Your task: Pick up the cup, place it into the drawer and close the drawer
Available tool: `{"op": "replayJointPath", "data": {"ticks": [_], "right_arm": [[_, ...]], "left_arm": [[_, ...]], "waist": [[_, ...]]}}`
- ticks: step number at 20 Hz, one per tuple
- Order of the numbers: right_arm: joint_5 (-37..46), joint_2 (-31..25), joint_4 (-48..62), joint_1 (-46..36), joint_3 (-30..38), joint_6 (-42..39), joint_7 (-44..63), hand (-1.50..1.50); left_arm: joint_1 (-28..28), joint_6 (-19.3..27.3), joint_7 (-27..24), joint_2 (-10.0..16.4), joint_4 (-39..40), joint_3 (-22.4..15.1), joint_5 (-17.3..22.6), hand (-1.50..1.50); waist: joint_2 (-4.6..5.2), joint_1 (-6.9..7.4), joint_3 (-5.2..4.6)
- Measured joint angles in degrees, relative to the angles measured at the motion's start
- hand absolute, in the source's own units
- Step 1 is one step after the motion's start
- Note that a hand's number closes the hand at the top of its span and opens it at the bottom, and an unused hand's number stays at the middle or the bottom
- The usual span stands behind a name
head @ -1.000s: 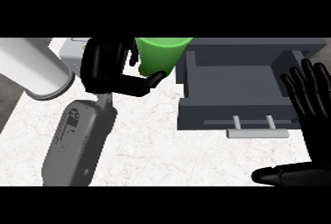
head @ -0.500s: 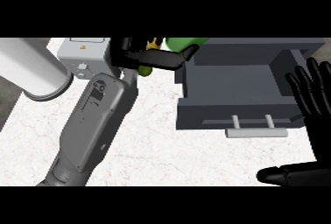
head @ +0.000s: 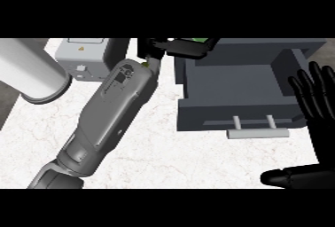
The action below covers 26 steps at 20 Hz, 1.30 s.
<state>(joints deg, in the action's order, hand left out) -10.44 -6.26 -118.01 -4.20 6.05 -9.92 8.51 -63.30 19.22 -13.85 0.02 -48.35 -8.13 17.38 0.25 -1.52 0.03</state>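
Green cup (head: 197, 40), likely light, rigid: your left hand (head: 185, 48) grips its sides, far left of the drawer (head: 242, 117); right hand (head: 321, 117) open.

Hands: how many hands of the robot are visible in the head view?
2. The left hand is at the top, curled round the green cup, at the open drawer's back left corner. The right hand is open at the right edge, beside the drawer.

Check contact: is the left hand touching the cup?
Touching. Head view: the left hand is curled round the green cup, hiding all but slivers of it, at the far left corner of the open drawer.
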Motion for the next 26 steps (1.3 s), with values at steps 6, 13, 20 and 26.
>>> {"op": "replayJointPath", "data": {"ticks": [6, 13, 20, 26], "right_arm": [[-0.22, -0.17, 1.54, -1.44, 0.46, -0.15, -0.67, -1.5], [-0.41, 0.03, 0.48, -1.69, -0.58, -0.3, 0.31, -1.5], [-0.1, 0.29, 2.11, -3.42, -1.41, -0.42, 0.03, -1.5], [0.21, 0.79, 2.38, -3.48, -2.33, -0.91, -1.25, -1.5]], "left_arm": [[-4.4, 1.55, -3.74, -0.01, 9.39, -3.48, 5.12, 1.5], [-9.06, 3.31, -5.48, -0.01, 18.71, -9.52, 10.72, 1.5], [-11.18, 4.61, -6.76, -0.01, 23.28, -16.38, 14.49, 1.5], [-12.74, 6.91, -4.71, -0.01, 25.97, -22.43, 15.08, -1.5]], "waist": [[0.15, -0.47, 0.01], [0.47, -2.09, 0.03], [0.83, -3.32, 0.05], [1.06, -4.4, 0.09]]}}
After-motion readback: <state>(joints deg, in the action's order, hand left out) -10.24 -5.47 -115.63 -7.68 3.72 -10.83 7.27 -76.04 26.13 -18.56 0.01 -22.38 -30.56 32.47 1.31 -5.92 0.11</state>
